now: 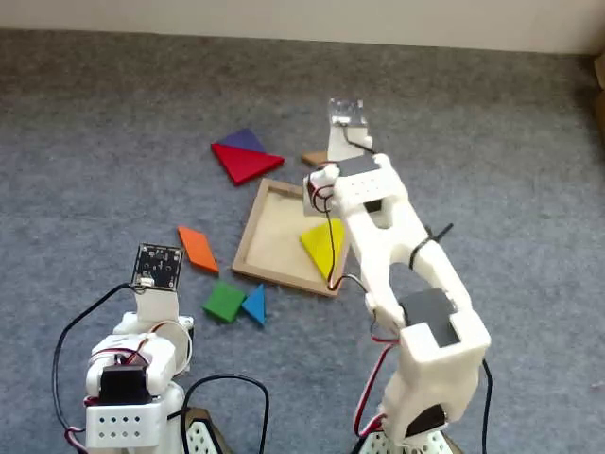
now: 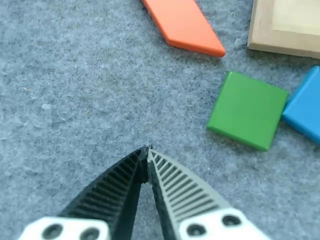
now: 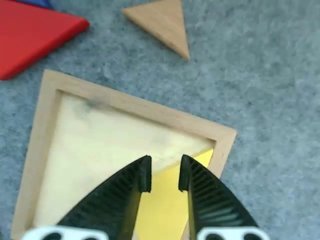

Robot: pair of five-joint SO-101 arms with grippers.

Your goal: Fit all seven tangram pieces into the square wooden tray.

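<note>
Wooden tray (image 1: 251,225) on grey carpet holds 1 piece, the yellow triangle (image 1: 321,248); red triangle (image 1: 244,163), orange parallelogram (image 1: 198,248) and green square (image 1: 224,302) lie outside it. Right gripper (image 3: 162,175) over the yellow triangle, jaws slightly spread. Left gripper (image 2: 148,152) near the green square, jaws pressed together.

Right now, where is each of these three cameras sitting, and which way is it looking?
High view: fixed overhead, looking down on the wooden tray, the left arm and the right arm.
Left wrist view: on the left arm's wrist, looking down past the shut left end effector at the green square and orange piece.
Right wrist view: on the right arm's wrist, looking past the open right end effector into the tray at the yellow piece.
Shared: both wrist views catch the tray's rim.
</note>
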